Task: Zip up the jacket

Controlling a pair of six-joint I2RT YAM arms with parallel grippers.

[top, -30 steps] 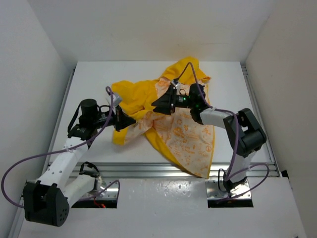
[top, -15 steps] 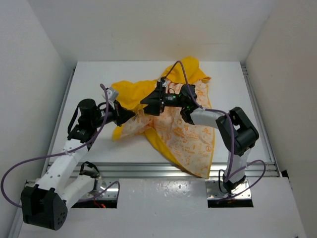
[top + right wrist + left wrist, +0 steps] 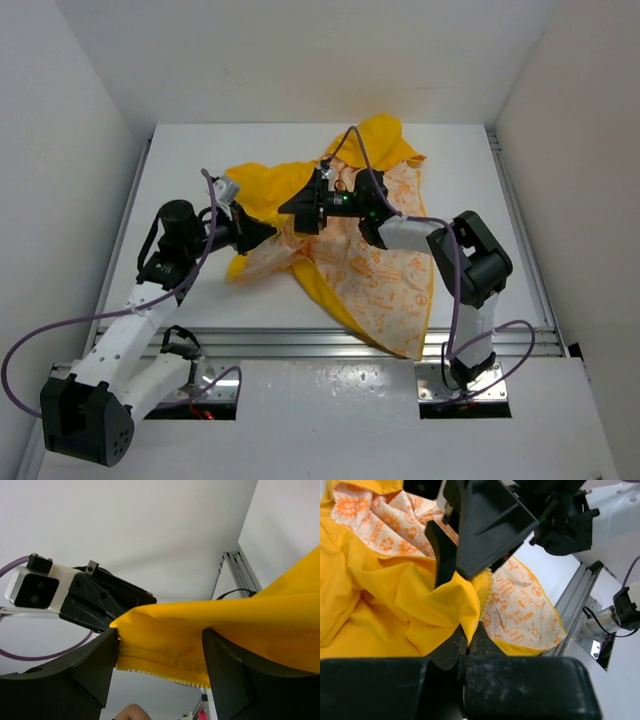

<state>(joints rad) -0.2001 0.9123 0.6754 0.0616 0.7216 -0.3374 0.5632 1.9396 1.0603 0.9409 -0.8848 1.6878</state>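
1. The left gripper (image 3: 468,636) is pinched tight on the toothed zipper edge of the soft bright yellow fabric jacket (image 3: 270,185), which lies crumpled mid-way across the white desk (image 3: 180,160).
2. The right gripper (image 3: 160,652) gapes wide, straddling a toothed fold just beyond.
3. The cloth looks limp and light; the stiffer zipper tape is probably the best hold.

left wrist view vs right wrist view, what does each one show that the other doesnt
Only the left wrist view: the white, orange-printed lining, and the left gripper shut on a yellow fold.
Only the right wrist view: the right gripper seen from behind, its fingers spread either side of a yellow fold; no lining shows there.
Both: the yellow jacket, a toothed zipper edge along the fold, and the other arm's gripper close by.
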